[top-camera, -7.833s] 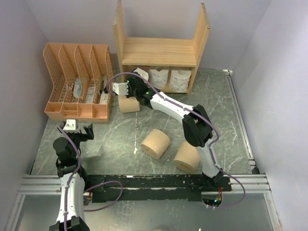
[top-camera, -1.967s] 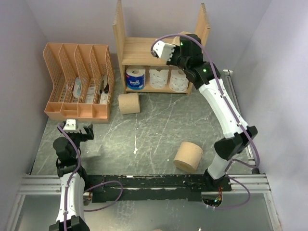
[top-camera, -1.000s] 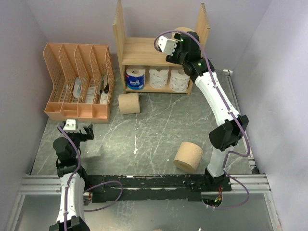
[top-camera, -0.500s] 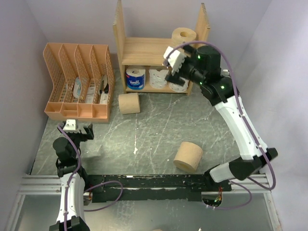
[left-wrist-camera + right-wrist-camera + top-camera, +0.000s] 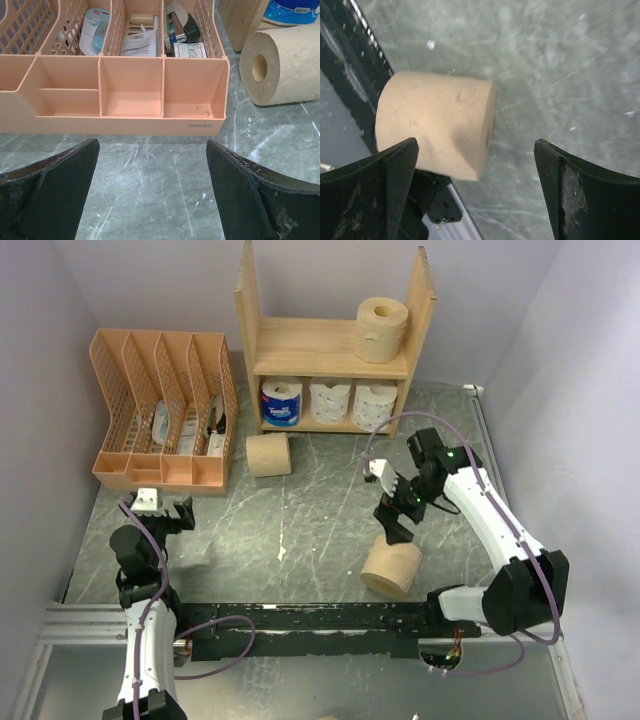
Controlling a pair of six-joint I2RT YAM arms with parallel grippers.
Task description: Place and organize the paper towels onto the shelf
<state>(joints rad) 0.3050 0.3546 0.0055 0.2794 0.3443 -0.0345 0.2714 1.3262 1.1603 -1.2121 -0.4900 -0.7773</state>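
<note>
Two tan rolls point(image 5: 391, 567) point(image 5: 268, 455) lie on grey marbled table point(image 5: 310, 515).

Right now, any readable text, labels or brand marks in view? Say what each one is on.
"deli": embossed on the front wall of the peach organizer, in the left wrist view.
Blue-and-white wrapped roll: the wrapper has print, too small and blurred to read.
Packets in the organizer: the print is too blurred to read.
No other text shows.
</note>
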